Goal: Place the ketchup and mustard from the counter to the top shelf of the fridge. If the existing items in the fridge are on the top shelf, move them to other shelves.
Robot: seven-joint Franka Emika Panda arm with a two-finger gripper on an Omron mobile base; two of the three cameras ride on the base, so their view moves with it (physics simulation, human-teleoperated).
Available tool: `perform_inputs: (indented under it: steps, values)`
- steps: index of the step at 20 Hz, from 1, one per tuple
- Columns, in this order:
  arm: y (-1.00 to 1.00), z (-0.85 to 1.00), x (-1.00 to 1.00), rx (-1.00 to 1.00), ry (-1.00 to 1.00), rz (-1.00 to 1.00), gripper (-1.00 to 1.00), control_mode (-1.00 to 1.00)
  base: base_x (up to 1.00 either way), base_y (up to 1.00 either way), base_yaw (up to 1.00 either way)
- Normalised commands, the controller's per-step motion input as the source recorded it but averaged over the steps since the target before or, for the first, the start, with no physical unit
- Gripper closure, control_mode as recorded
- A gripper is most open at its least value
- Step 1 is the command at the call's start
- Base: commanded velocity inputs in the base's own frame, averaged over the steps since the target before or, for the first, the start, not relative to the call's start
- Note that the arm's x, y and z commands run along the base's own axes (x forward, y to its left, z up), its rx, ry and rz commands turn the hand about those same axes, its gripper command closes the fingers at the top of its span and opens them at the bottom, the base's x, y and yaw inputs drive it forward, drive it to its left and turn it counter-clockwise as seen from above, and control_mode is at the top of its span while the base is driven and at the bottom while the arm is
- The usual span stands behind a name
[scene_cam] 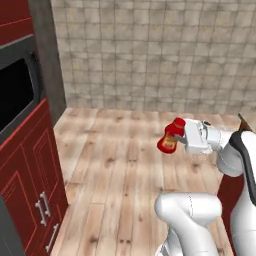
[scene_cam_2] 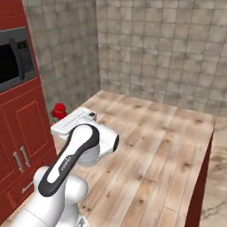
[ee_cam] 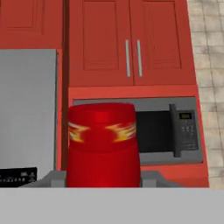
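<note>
1. The built-in dark-fronted microwave [ee_cam: 164, 131], set in red panelled cabinet fronts with silver bar handles [ee_cam: 131, 41], faces the hand. The edge of a tall flat grey cabinet, probably the fridge [ee_cam: 28, 109], stands at the left of the hand view.
2. The white arm's two-finger gripper [scene_cam: 176, 140] is clenched on the ketchup, a small mostly red plastic squeeze bottle [scene_cam: 170, 139], carrying it in the air over the wooden plank floor [scene_cam: 115, 165], well clear of the cabinets.
3. The bottle tilts in the left base view, its red cap [scene_cam_2: 58, 108] peeking past the hand in the right base view.
4. A yellow-and-white flame label [ee_cam: 103, 131] bands its glossy body.
5. It likely handles light, its soft walls giving under a squeeze and the sheen a little slippery. The narrowed waist looks the surest place to hold.
</note>
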Motion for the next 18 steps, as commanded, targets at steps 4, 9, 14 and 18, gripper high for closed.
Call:
perform_inputs:
  steps: [4, 9, 14, 18]
  values:
    - [0.0, 0.0, 0.0, 0.0, 0.0, 0.0, 1.0, 1.0, 0.04, 0.0, 1.0]
    - [0.0, 0.0, 0.0, 0.0, 0.0, 0.0, 1.0, 1.0, 0.0, 0.0, 1.0]
    - [0.0, 0.0, 0.0, 0.0, 0.0, 0.0, 1.0, 1.0, 0.0, 0.0, 1.0]
    - [0.0, 0.0, 0.0, 0.0, 0.0, 0.0, 1.0, 1.0, 0.03, 0.0, 1.0]
